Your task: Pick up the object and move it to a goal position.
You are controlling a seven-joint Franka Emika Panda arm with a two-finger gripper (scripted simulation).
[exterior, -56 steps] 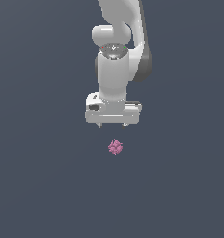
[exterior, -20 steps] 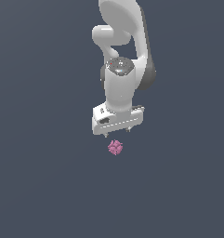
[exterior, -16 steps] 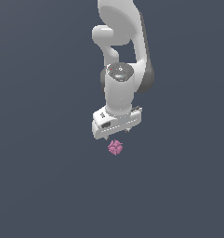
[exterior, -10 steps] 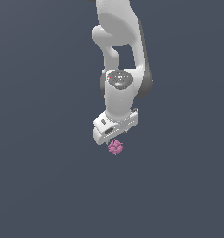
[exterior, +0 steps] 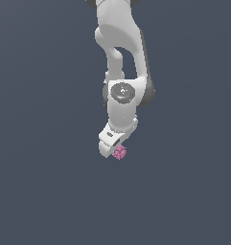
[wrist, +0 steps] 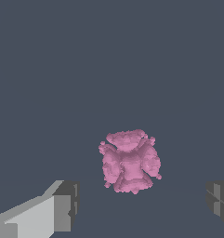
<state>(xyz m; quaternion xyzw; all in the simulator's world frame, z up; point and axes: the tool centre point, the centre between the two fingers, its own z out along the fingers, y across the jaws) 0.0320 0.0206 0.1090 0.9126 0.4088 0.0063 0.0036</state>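
Note:
The object [exterior: 120,152] is a tiny pink-magenta lumpy clump on the dark grey floor. In the exterior view the white hand of my gripper [exterior: 115,149] is turned and lowered right down over it, covering part of it. In the wrist view the object [wrist: 130,161] sits between my two fingertips [wrist: 62,207], one on each side with clear gaps to it. The gripper [wrist: 143,204] is open and touches nothing.
A plain dark grey floor [exterior: 50,191] fills both views. My white arm [exterior: 121,57] rises above the hand toward the top of the exterior view.
My gripper has come down closer to the object, but not yet around it, and has turned about its vertical axis. The object has not moved.

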